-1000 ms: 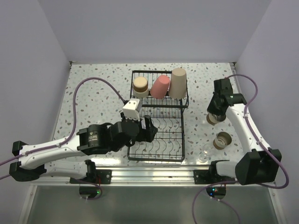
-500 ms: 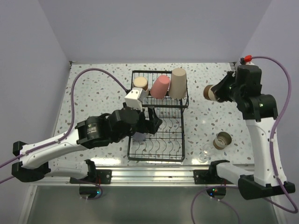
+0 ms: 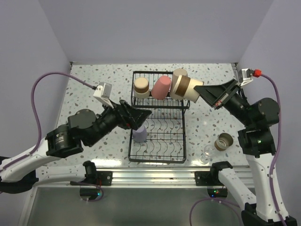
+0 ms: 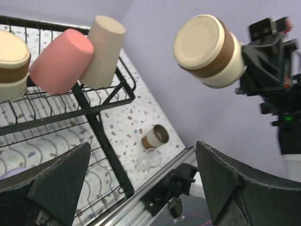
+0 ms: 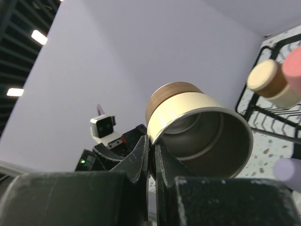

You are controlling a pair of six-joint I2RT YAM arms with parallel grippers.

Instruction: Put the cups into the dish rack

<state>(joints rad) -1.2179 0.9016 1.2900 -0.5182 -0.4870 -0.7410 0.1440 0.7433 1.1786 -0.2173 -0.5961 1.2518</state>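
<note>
Right claw point(image 5: 151, 151) is clenched on the rim of a tan-brown cup point(image 3: 188, 88), held sideways in the air at the dish rack's point(image 3: 160, 146) 1 o'clock. Left claw point(image 4: 146, 181) gapes, released, near the lavender cup point(image 3: 139, 135) (upside down among the lower tines). A spare brown cup point(image 3: 224, 140) and a clear glass point(image 3: 205, 156) rest on the surface point(image 3: 94, 94) at the rack's 4 o'clock.

A white speckled terrazzo-pattern tabletop point(image 3: 94, 94) fills a booth of plain pale lavender walls point(image 3: 155, 28) on three sides. A silver aluminium rail point(image 3: 155, 176) runs along its near edge. Bright strip ceiling lights point(image 5: 39, 36) glow against dark overhead slats.
</note>
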